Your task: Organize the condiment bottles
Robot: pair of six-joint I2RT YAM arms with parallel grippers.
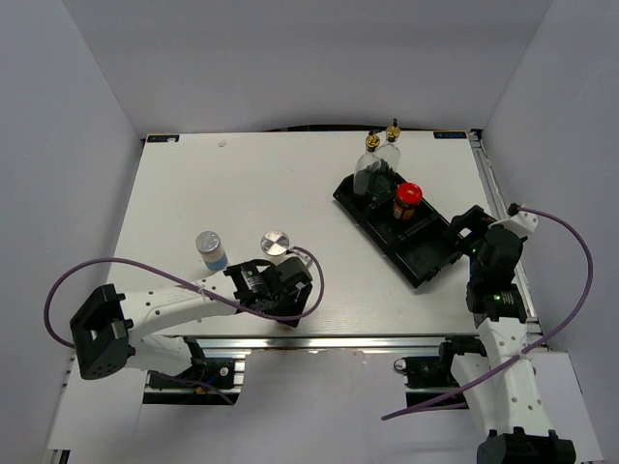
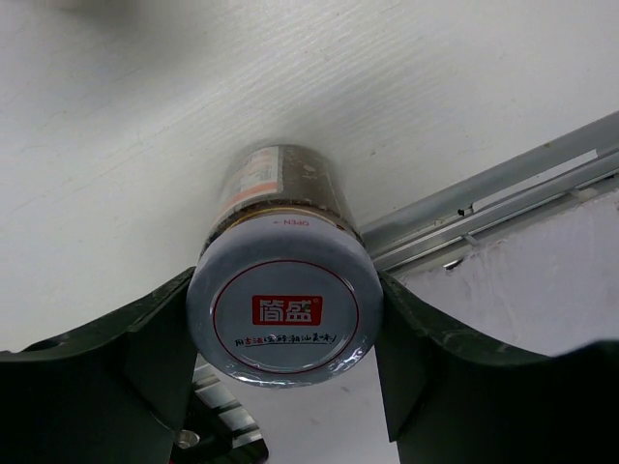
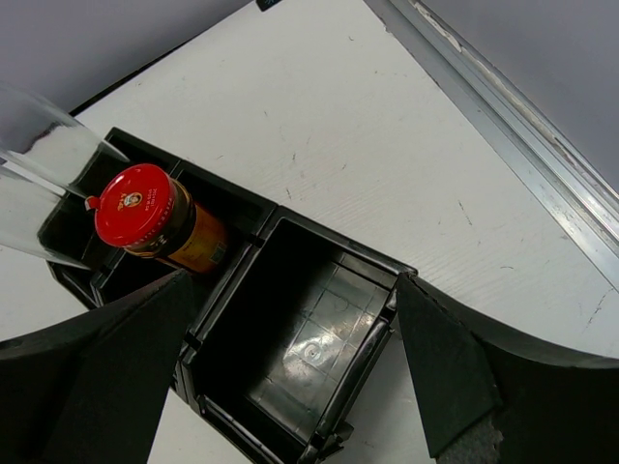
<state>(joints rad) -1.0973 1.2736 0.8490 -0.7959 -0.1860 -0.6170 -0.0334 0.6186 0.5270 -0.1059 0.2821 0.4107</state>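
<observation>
The left gripper (image 2: pixel 285 324) is clamped on a silver-lidded shaker (image 2: pixel 290 280) standing near the table (image 2: pixel 145 116) edge. The lid sticker shows white Chinese characters in a red box and the rim reads "OPEN"; the side label is unreadable. The right gripper (image 3: pixel 292 280) hangs with jaws apart over the black tray (image 3: pixel 338 249), beside the red-lidded jar (image 3: pixel 145 208).
</observation>
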